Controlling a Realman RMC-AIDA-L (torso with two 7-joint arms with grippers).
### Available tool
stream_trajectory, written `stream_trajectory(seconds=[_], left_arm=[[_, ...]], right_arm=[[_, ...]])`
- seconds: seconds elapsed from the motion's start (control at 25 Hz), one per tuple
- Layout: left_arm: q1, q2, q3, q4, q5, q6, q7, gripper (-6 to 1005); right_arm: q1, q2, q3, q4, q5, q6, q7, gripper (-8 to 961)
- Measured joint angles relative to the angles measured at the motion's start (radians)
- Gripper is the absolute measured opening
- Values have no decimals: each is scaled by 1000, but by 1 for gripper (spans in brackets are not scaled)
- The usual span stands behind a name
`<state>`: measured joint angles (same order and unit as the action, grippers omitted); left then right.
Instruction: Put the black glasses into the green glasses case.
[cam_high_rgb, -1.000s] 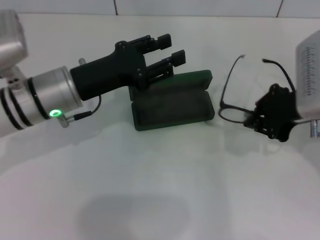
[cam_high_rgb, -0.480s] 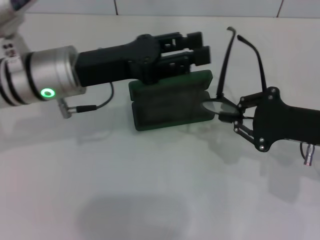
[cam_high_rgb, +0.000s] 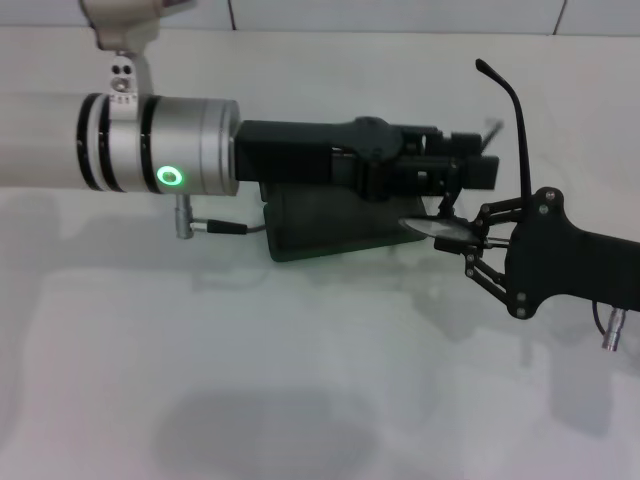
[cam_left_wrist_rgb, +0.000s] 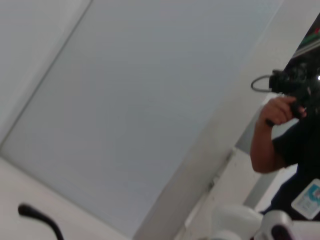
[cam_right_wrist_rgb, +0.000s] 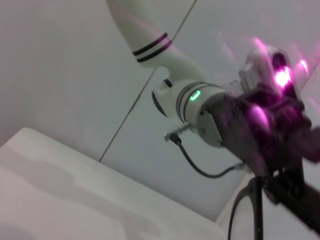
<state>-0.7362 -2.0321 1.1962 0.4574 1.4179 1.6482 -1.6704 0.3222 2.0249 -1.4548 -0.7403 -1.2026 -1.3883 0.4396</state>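
My right gripper (cam_high_rgb: 468, 238) is shut on the black glasses (cam_high_rgb: 436, 226) at one lens and holds them above the table, just right of the green glasses case (cam_high_rgb: 315, 228). One temple arm (cam_high_rgb: 516, 115) stands up; its tip shows in the left wrist view (cam_left_wrist_rgb: 36, 217). The case lies open, its lid mostly hidden under my left gripper (cam_high_rgb: 490, 166). That gripper reaches across above the case, fingers apart, with its tips at the glasses' frame. The right wrist view shows the left gripper (cam_right_wrist_rgb: 267, 137) close by and part of the frame (cam_right_wrist_rgb: 258, 210).
The white table (cam_high_rgb: 300, 380) stretches in front of the case. A cable plug (cam_high_rgb: 215, 226) hangs from the left wrist near the case's left end. A person (cam_left_wrist_rgb: 280, 130) stands off to one side in the left wrist view.
My left arm has swung to the right over the case until its fingertips reach the glasses. My right gripper has kept the glasses beside the case and tilted them, so the lens lies flatter.
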Motion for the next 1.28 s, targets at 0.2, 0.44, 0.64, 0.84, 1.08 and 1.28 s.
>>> stream_trajectory(seconds=[0.2, 0.44, 0.64, 0.84, 1.08, 1.28], left_arm=[[-16, -7, 2, -2, 57, -12, -46, 559], [-22, -13, 5, -1, 86, -10, -76, 560], [-13, -8, -28, 4, 87, -12, -79, 560], [15, 2, -90, 6, 101, -71, -67, 560], [22, -17, -92, 2, 142, -149, -39, 560], [8, -50, -90, 32, 138, -123, 16, 559]], right_arm=[[5, -2, -1, 15, 4, -19, -14, 121], [0, -2, -4, 16, 1, -28, -32, 120], [-10, -3, -3, 17, 2, -80, -68, 120], [-23, -3, 1, 17, 7, -258, -139, 120], [-2, -1, -21, 52, 15, -397, -154, 120], [95, 3, -111, 181, 70, -353, -141, 120]])
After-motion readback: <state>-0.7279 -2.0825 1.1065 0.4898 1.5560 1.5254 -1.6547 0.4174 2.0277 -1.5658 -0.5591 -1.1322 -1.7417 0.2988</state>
